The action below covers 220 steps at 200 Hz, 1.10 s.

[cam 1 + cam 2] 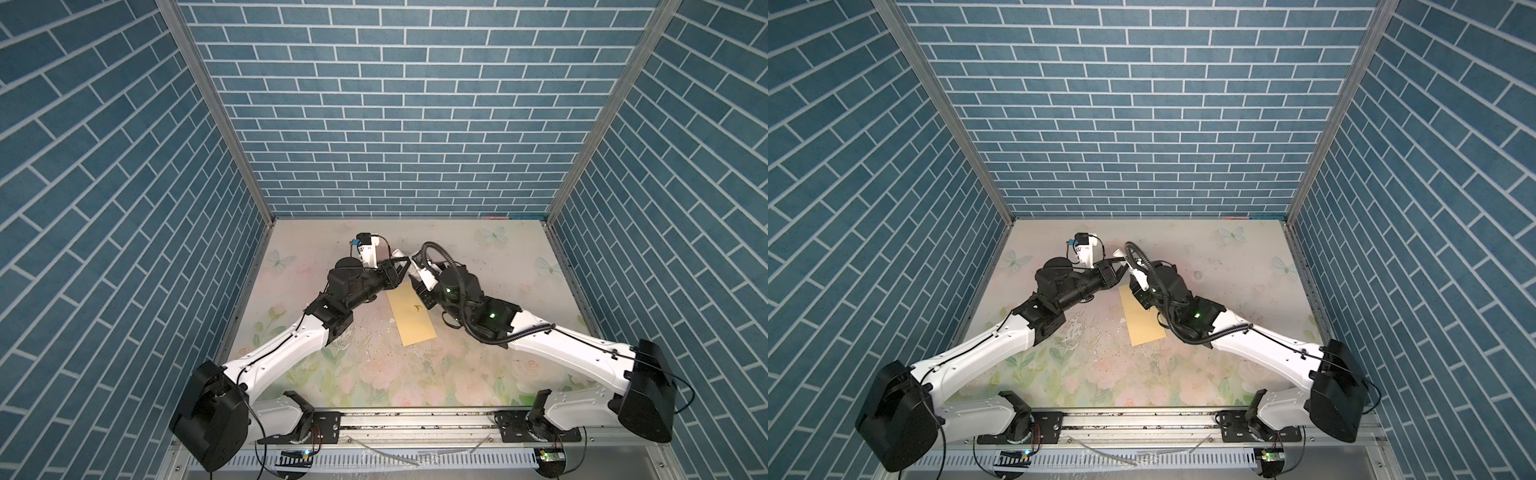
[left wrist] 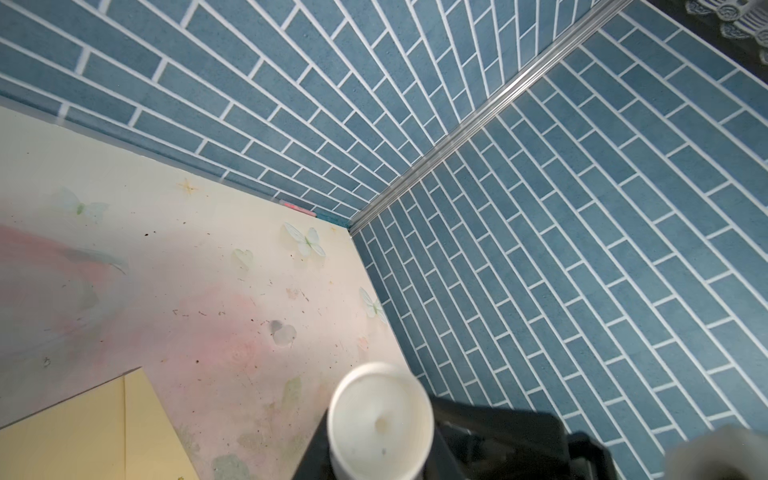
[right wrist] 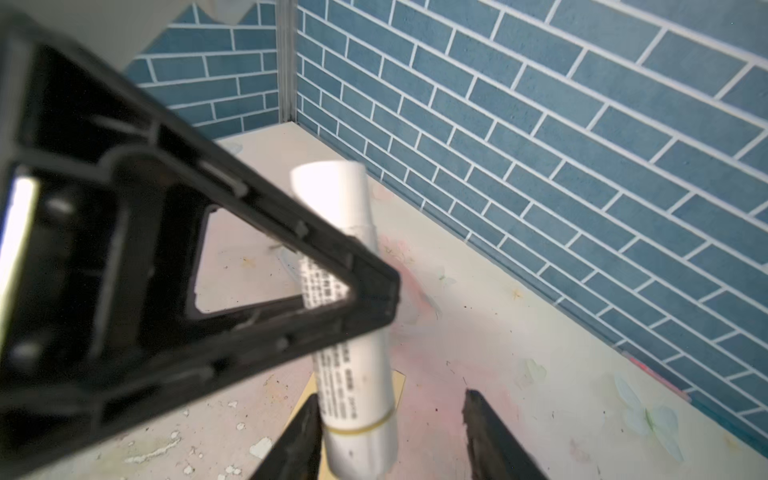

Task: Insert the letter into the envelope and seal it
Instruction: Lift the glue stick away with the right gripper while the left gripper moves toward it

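One mustard-yellow paper envelope (image 1: 411,318), long and narrow. One white cylindrical plastic tube (image 3: 353,374) with dark printed text and a thin yellow band. Two white-and-black robot arms, the left arm (image 1: 286,345) and the right arm (image 1: 557,343). Two black claws, the left claw (image 1: 404,264) and the right claw (image 3: 390,395); two fingers (image 3: 490,432) show on the right one. One table (image 1: 374,374) with a pale floral print. Three blue brick-patterned walls (image 1: 374,124).

Blue brick-patterned walls (image 1: 399,124) with white grout lines close in three sides, joined by aluminium corner posts (image 1: 220,116). The tabletop (image 1: 519,270) is pale, printed with pink flowers and butterflies, and speckled with what may be flaked paint. A metal rail (image 1: 415,420) edges the front.
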### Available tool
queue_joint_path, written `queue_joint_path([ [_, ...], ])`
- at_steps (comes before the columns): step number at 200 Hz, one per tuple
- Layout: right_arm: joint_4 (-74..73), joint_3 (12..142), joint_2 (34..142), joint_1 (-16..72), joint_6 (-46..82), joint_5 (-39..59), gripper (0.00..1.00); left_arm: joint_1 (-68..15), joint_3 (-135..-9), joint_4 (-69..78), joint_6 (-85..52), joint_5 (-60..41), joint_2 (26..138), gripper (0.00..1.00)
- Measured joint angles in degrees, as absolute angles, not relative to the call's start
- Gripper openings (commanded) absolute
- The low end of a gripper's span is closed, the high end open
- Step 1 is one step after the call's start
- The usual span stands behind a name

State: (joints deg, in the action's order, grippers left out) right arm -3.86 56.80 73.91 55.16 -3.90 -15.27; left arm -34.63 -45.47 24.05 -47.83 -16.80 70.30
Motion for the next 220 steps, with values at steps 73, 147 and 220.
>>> queue_joint_path([
  [73,-2.07,51.75,61.76,46.74,3.09,8.03,0.68,-35.55,-42.35,20.84,-21.8,-13.26,61.49,0.0],
  [147,-1.06,51.77,59.99,46.46,4.23,13.78,0.68,-42.59,-32.71,28.62,8.69,-8.27,59.05,0.0],
  [220,2.17,54.83,64.82,47.31,4.21,16.25,0.66,-44.36,-32.75,29.69,12.73,-8.03,61.1,0.0],
])
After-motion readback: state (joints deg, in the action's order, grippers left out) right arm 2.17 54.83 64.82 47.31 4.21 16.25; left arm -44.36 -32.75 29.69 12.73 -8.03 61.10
